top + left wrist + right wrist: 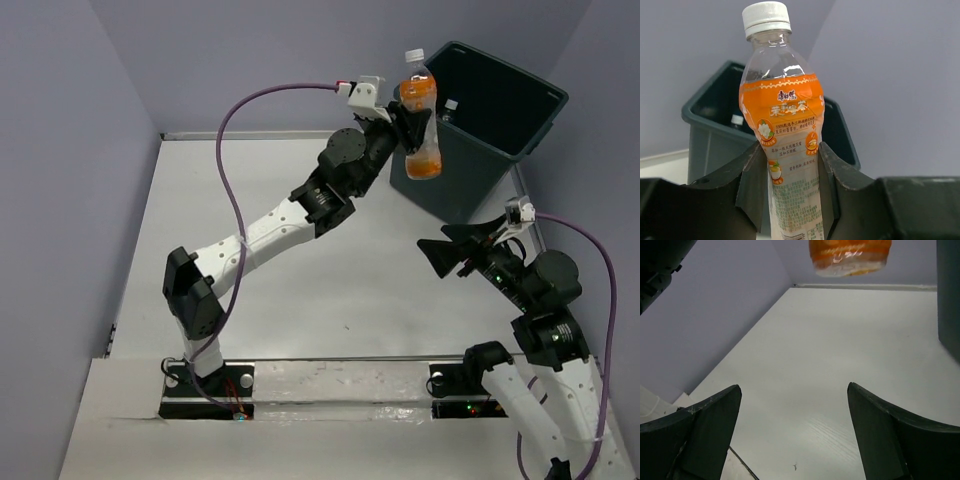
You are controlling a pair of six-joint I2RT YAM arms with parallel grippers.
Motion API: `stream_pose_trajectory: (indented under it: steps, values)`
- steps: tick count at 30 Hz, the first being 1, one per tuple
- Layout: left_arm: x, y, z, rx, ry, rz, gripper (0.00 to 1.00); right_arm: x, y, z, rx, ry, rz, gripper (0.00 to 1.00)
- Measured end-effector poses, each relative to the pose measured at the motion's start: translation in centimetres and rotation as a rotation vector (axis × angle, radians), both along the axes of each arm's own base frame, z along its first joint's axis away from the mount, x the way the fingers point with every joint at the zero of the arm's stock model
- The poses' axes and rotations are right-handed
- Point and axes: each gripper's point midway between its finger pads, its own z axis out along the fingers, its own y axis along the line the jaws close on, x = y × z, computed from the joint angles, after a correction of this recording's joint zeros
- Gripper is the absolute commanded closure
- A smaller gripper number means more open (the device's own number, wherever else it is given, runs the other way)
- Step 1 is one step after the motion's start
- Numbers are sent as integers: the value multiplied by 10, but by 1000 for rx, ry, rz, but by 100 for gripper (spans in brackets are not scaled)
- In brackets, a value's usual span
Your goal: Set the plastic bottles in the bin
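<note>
Your top camera looks steeply down from above and behind the arm bases, far enough back to take in the whole table (330, 290), both arms and the bin (455, 190) at the far right. Your left wrist camera sits close behind the left gripper (792, 150), facing the bin past the orange-labelled bottle (782, 110). Your right wrist camera looks low over the right gripper (793, 389) across the table toward the far wall. All three views share that bottle.
</note>
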Motion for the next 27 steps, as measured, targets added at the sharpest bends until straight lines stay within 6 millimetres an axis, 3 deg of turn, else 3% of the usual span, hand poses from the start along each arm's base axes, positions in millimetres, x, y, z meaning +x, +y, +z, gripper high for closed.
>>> stream_pose_trajectory:
  steps: [4, 7, 10, 15, 23, 27]
  values:
    - [-26, 7, -17, 76, 21, -134, 76, 0, 4, 9, -13, -37, 26, 4]
    - [-47, 14, -9, 90, 7, -229, 76, 3, 6, 14, -21, -38, 41, 3]
    - [-83, 23, 6, 79, -24, -359, 76, 6, 9, 22, -21, -42, 55, 1]
    - [-130, 40, 1, 63, -25, -507, 76, -1, 22, 43, 6, -72, 145, 0]
    - [-150, 38, -54, 107, 78, -601, 76, -21, 43, 67, 95, -99, 330, 0]
    - [-156, 34, -57, 105, 84, -620, 76, -19, 51, 67, 140, -72, 386, 3]
